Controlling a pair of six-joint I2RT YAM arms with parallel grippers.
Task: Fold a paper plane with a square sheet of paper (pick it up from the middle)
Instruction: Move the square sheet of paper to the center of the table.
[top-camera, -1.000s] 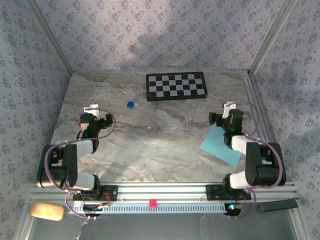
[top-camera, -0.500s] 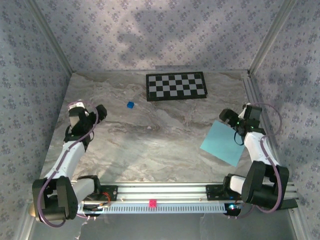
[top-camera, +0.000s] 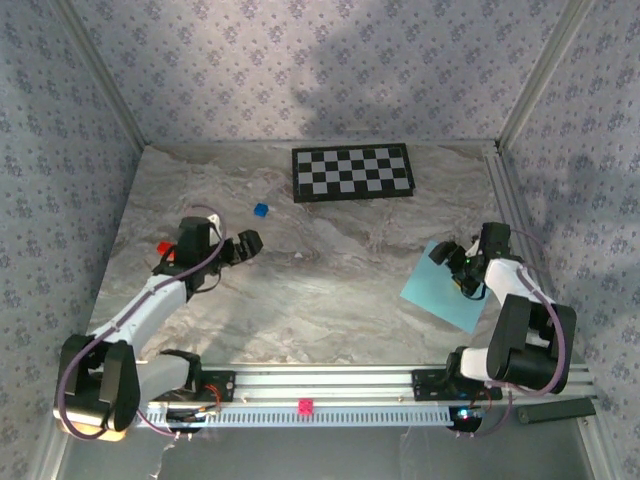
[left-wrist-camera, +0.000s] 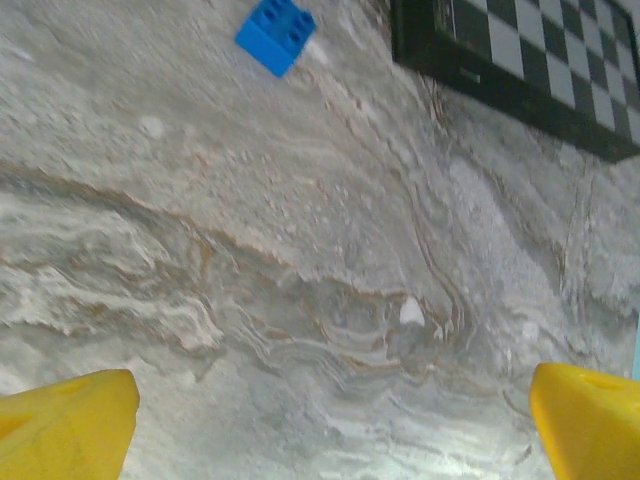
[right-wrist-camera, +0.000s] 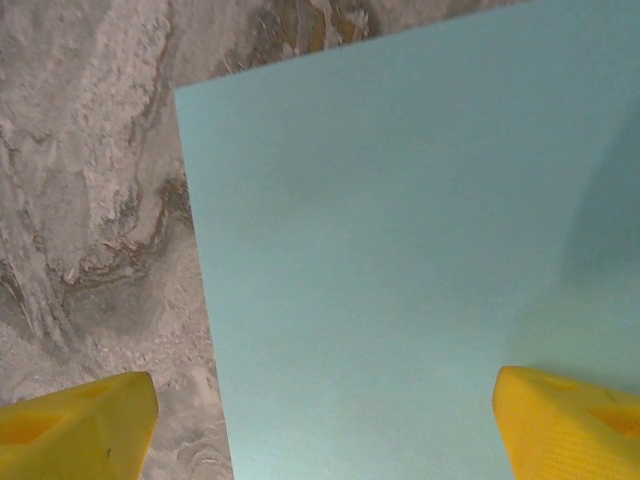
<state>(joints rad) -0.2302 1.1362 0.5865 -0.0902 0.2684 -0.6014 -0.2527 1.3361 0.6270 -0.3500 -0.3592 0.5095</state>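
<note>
My right gripper (top-camera: 460, 265), jaws spread wide and empty, straddles the paper's (top-camera: 438, 293) edge by the table's (top-camera: 330, 300) right edge. My left gripper (top-camera: 248, 243) is likewise wide and empty.

Marbled table (top-camera: 330, 290) bears the square sheet of paper (top-camera: 435, 292); a checkerboard (top-camera: 352, 172); a small blue cube (top-camera: 261, 210).

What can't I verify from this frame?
The square sheet of paper: right edge hidden under the right gripper and arm, top external; cut off by frame edges, right wrist.
Whether the right jaws touch it: unclear in both.
The checkerboard: cut by frame edge, left wrist.
The white fleck: too small to identify, left wrist.
</note>
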